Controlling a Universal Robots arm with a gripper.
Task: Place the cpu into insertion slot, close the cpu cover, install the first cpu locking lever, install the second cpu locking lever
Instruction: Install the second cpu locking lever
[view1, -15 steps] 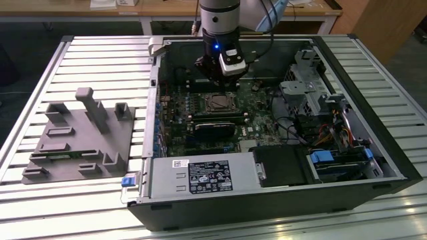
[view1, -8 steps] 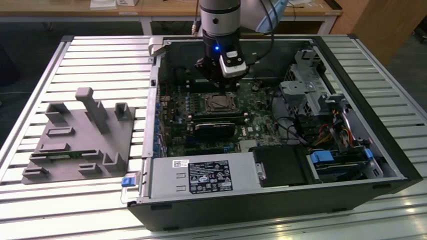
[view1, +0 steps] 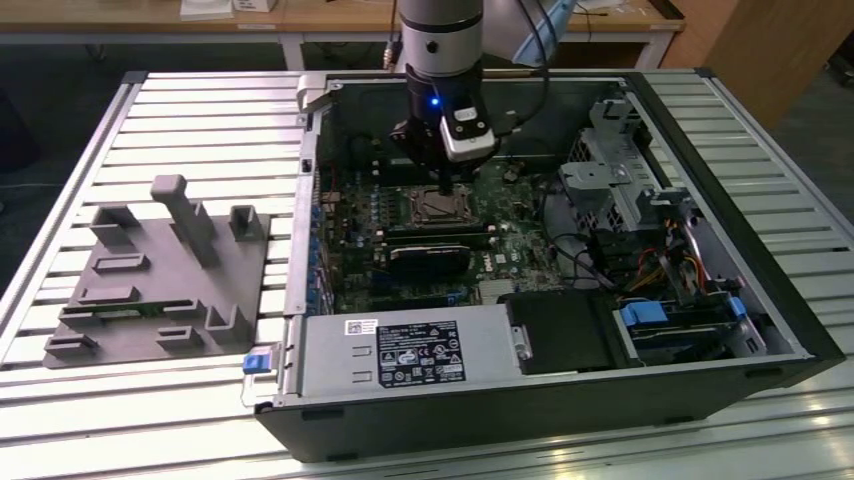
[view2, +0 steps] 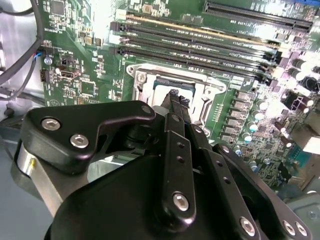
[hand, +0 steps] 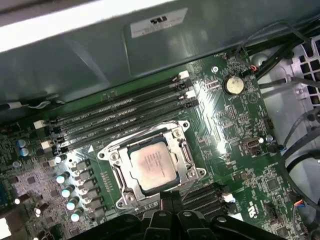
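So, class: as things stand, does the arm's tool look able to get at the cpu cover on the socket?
Probably yes. The tool hangs just over the cpu cover, which frames the cpu in the insertion slot. In both wrist views nothing stands between them; the memory slots lie beside the socket.

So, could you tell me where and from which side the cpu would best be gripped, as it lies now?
The cpu lies flat in the insertion slot, with the cpu cover framing its edges. Only its metal top is free, so come straight down from above; the sides look too enclosed for a pinch.
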